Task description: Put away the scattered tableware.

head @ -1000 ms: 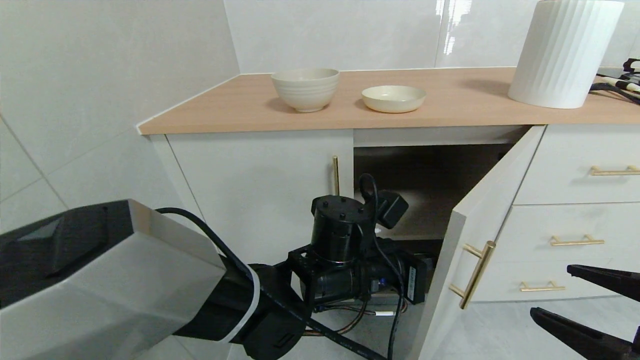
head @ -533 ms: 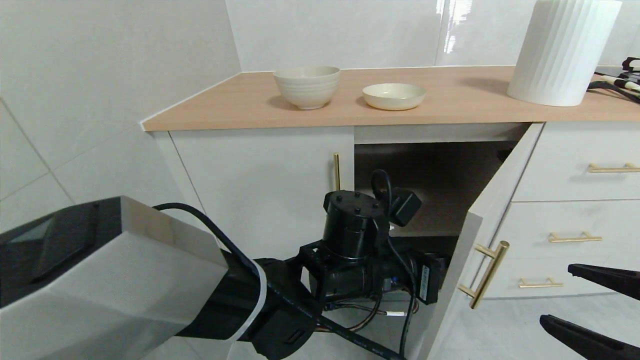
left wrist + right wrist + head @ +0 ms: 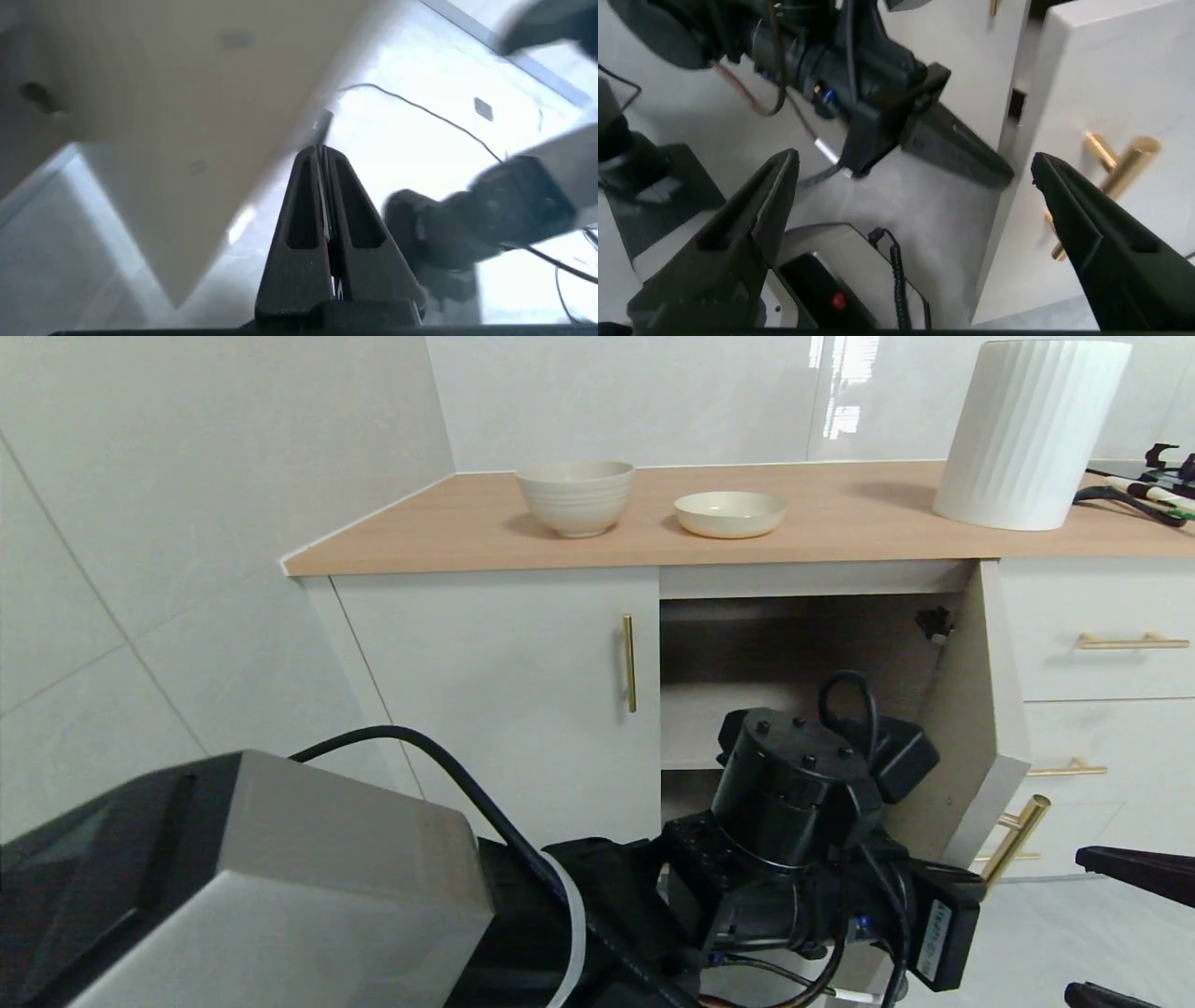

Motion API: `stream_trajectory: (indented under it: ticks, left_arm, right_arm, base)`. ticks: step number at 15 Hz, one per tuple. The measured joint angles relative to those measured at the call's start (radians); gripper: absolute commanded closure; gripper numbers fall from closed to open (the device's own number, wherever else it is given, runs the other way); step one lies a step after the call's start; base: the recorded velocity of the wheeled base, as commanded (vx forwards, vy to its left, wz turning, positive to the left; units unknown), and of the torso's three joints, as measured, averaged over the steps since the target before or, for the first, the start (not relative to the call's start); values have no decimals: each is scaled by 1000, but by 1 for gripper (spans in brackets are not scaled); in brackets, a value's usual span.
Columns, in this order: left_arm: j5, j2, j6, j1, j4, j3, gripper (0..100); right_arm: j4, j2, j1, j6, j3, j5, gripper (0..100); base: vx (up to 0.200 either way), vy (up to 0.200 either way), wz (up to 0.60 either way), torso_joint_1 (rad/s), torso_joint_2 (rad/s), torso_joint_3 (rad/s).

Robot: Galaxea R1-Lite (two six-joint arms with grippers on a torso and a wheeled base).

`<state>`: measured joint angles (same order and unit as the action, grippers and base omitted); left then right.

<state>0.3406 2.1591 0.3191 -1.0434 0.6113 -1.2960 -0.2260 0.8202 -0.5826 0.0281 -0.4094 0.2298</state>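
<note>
A ribbed cream bowl (image 3: 575, 497) and a shallow cream dish (image 3: 730, 513) stand apart on the wooden countertop (image 3: 448, 537). Below them the right cabinet door (image 3: 971, 709) stands wide open. My left arm hangs low in front of that opening. My left gripper (image 3: 322, 154) is shut with nothing in it, its tips against the door's lower inner edge (image 3: 1018, 140); it shows as my left gripper (image 3: 1001, 174) in the right wrist view. My right gripper (image 3: 913, 159) is open and holds nothing, low beside the door's gold handle (image 3: 1116, 163), also seen as my right gripper (image 3: 1074, 924) at the lower right.
A tall white ribbed canister (image 3: 1022, 434) and dark cables (image 3: 1134, 495) sit at the counter's right end. Drawers (image 3: 1102, 644) with gold handles flank the open door. The left cabinet door (image 3: 495, 691) is closed. A tiled wall runs along the left. A shelf (image 3: 738, 709) divides the cabinet.
The left arm has swept to the right and the cabinet door has swung much wider open. The head view shifted slightly. Bowl and dish stayed put.
</note>
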Motion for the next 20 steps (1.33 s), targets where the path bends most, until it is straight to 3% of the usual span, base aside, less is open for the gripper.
stream_trajectory:
  ticks: [6, 10, 12, 14, 17, 18, 20]
  left_arm:
    - [5, 67, -3, -22, -63, -156, 100]
    - [-7, 92, 10, -47, -62, -181, 100]
    - [-15, 38, 31, -71, -61, -64, 100]
    - [-4, -114, 41, -67, -60, 173, 100]
    - [8, -375, 11, 32, -59, 483, 100]
    - [9, -427, -9, 69, -59, 525, 100]
    - [9, -451, -48, 137, -57, 503, 100]
  right_arm:
    - [-2, 1, 0, 21, 0, 2, 0]
    - [-3, 10, 0, 26, 3, 8, 0]
    - [-2, 11, 0, 27, 4, 8, 0]
    - [-2, 13, 0, 27, 4, 8, 0]
    - [-3, 18, 0, 27, 4, 8, 0]
    - [-2, 20, 1, 27, 4, 8, 0]
    - [-3, 20, 1, 27, 4, 8, 0]
  base:
    - [0, 0, 0, 0, 0, 0]
    - [0, 0, 0, 0, 0, 0]
    - [0, 0, 0, 0, 0, 0]
    - [0, 0, 0, 0, 0, 0]
    - [0, 0, 0, 0, 0, 0]
    - [0, 0, 0, 0, 0, 0]
    - [0, 0, 0, 0, 0, 0]
